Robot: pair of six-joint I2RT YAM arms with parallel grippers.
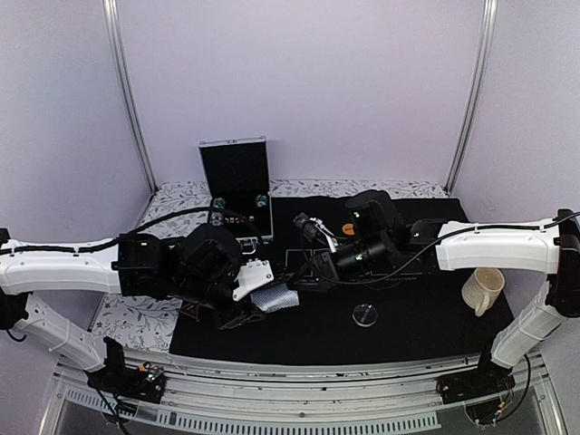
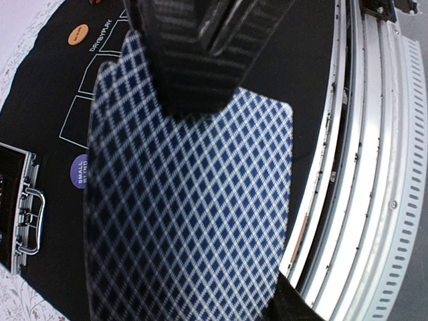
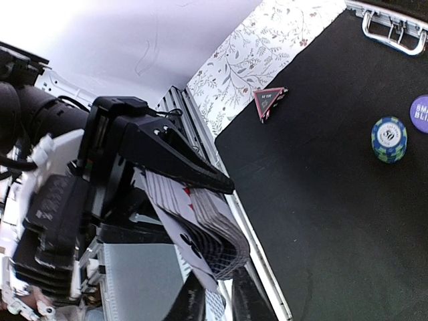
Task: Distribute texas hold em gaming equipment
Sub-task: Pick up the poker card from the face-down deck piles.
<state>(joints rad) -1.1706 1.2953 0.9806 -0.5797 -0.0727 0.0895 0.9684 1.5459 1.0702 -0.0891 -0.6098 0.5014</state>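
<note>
My left gripper (image 1: 261,301) is clenched on a deck of playing cards (image 1: 275,297), with one finger above and one below; it holds the deck above the near left part of the black mat (image 1: 408,335). In the left wrist view the top card shows a back of blue and white diamonds, with no writing on it. From the right wrist view the deck is a little fanned; one face shows a black club and others show red marks, but I cannot read any number.

My right gripper (image 3: 217,302) is just beside the free end of the deck; its two fingers stand slightly apart with the edge of one card between them, and whether they pinch this card I cannot tell.

On the mat lies a purple disc (image 2: 78,170) with the words SMALL BLIND; near it is a small pile of green and blue chips (image 3: 389,138), the top one marked 50. The red triangle marker (image 3: 269,101) lies near the mat's corner; its writing is too small to read. An orange chip (image 2: 78,34) lies beside the white rectangles (image 2: 80,114), next to a printed word that I read as DAYBYPLAY, not with certainty. The clear disc (image 1: 364,314) lies flat, apart from the deck. A metal case (image 1: 234,177) stands open at the far side; a cup (image 1: 481,290) stands near the right edge of the mat.
</note>
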